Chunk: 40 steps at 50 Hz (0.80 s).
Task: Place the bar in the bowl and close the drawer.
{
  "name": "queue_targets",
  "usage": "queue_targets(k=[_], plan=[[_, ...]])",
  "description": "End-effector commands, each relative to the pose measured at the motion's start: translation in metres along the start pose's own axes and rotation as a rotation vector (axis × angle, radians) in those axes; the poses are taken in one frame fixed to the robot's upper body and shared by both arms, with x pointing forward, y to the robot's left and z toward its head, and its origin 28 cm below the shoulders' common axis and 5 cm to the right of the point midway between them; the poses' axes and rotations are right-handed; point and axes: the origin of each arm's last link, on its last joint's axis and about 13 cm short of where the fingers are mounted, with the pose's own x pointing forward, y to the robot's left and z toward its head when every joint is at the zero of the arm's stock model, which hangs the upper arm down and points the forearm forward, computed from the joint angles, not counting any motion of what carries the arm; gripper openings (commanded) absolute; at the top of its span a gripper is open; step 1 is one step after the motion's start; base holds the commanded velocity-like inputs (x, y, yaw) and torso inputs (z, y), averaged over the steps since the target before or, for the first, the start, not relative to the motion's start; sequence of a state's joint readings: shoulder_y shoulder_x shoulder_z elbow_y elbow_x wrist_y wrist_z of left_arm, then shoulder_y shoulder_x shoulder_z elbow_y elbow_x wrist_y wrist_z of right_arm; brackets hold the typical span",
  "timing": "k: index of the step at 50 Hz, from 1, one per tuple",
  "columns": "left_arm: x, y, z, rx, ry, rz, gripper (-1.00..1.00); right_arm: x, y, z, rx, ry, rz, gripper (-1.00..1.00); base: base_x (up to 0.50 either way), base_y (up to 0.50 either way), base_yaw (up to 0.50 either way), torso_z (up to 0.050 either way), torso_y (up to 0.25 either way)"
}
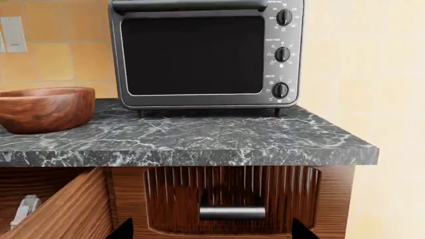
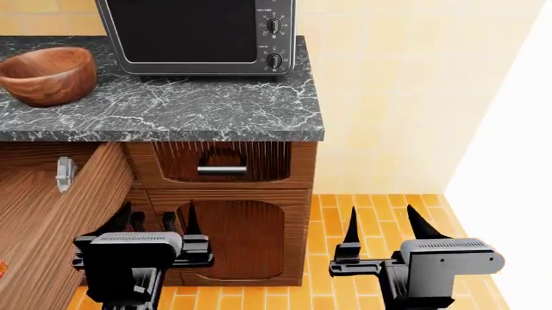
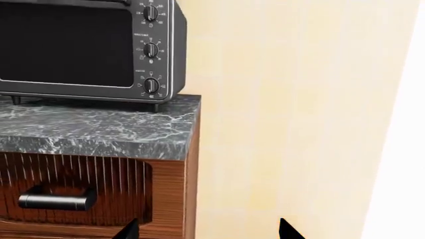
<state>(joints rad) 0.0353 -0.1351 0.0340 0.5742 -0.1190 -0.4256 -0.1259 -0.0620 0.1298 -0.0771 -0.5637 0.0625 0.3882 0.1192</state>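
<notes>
Bar (image 2: 2, 267) shows only as a red-orange sliver at the head view's 8 o'clock edge, inside the pulled-out drawer (image 2: 61, 213). Bowl (image 2: 48, 74) sits on the marble counter (image 2: 190, 110) at 10 o'clock, beside the toaster oven (image 2: 198, 35). Left gripper (image 2: 159, 223) and right gripper (image 2: 384, 226) hover low, both spread, holding nothing.

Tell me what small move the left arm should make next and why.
Probably swing the left claw leftward over the open drawer. Both claws hang open and empty, the bowl holds nothing, and a red sliver at the drawer's edge may be the bar.
</notes>
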Motion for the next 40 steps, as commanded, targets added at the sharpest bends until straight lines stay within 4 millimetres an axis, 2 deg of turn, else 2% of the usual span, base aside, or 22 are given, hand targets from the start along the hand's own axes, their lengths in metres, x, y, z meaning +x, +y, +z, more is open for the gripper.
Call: queue_targets(k=[1,7,23,40], plan=[[-0.013,0.005,0.040,-0.002,-0.038,-0.005,1.00,-0.013,-0.006,0.036,-0.015,-0.033,0.003,1.00,0.00,0.00,0.00,0.050,0.018],[-0.021,0.007,0.055,-0.004,-0.059,0.006,1.00,-0.017,-0.008,0.042,-0.018,-0.052,-0.003,1.00,0.00,0.30,0.00,0.000,0.000],[-0.026,0.011,0.061,-0.013,-0.046,0.009,1.00,-0.031,-0.011,0.054,-0.013,-0.099,0.003,1.00,0.00,0.50,0.00,0.000,0.000],[-0.028,0.012,0.063,-0.011,-0.037,0.008,1.00,-0.037,-0.012,0.059,-0.007,-0.125,0.004,1.00,0.00,0.50,0.00,0.000,0.000]])
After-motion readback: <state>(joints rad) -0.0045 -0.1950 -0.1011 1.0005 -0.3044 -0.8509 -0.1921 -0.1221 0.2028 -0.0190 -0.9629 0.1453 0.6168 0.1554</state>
